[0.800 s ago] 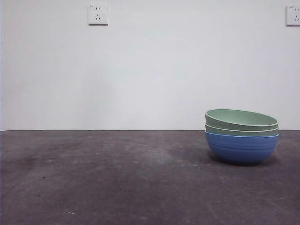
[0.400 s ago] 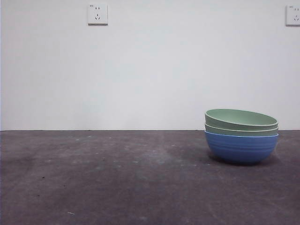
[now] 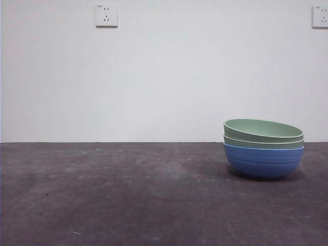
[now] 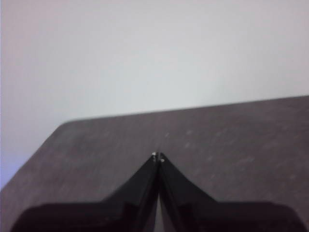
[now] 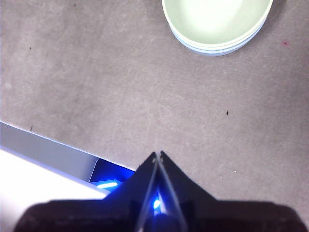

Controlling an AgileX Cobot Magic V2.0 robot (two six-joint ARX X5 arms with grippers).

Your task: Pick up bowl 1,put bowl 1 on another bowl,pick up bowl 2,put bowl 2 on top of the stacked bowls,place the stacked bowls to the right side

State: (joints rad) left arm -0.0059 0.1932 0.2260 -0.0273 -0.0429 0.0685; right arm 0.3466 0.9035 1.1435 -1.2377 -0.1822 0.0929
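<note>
Stack: I see the stacked bowls [image 3: 264,148] on the right part of the dark table [image 3: 128,195], blue bowl [image 3: 263,161] lowest, two pale green bowls nested in it, the top one tilted.
Right gripper [image 5: 157,154]: jaws pressed together, holding nothing, well apart from the stack [image 5: 216,24].
Left gripper [image 4: 157,156]: jaws together, empty, over bare tabletop, no bowls in its view.

The surface [image 3: 128,200] is dark grey, matte and scuffed with pale flecks, ending at a white wall. Directly on it, at about 3 o'clock in the front view, rests the blue bowl [image 3: 263,161], which carries two pale green bowls [image 3: 262,134] nested inside it.
</note>
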